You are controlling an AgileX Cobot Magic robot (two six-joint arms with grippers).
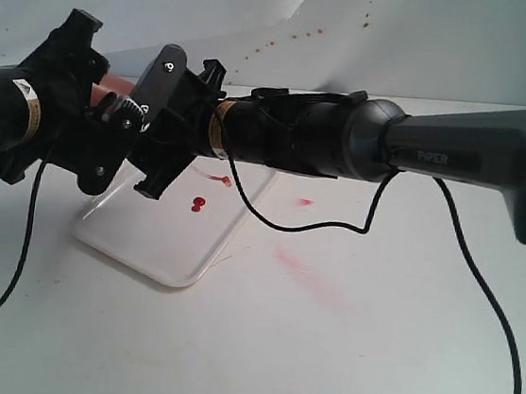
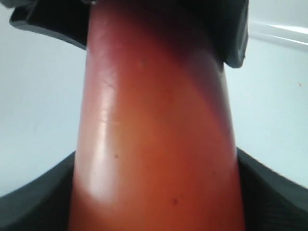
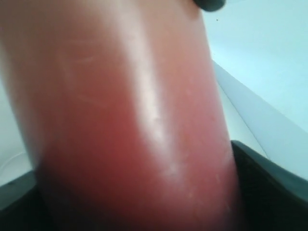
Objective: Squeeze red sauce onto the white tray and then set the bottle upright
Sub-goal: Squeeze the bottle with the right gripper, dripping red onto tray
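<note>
The bottle [image 1: 107,92] shows in the exterior view only as a pinkish-red sliver between the two black grippers, held in the air over the white tray [image 1: 156,256]. My left gripper [image 1: 108,137] and right gripper [image 1: 171,125] meet there, both shut on it. In the left wrist view the bottle [image 2: 154,134] fills the gap of my left gripper [image 2: 156,211], with the other gripper's black parts beyond it. The right wrist view shows the bottle [image 3: 125,120] pressed inside my right gripper [image 3: 139,211]. Red sauce [image 1: 197,206] lies as small glossy blobs on the tray. The nozzle is hidden.
A faint pink smear [image 1: 307,270] marks the table to the right of the tray. Small reddish specks [image 1: 300,35] dot the white backdrop. Black cables [image 1: 317,224] hang from both arms, one looping low over the tray's right edge.
</note>
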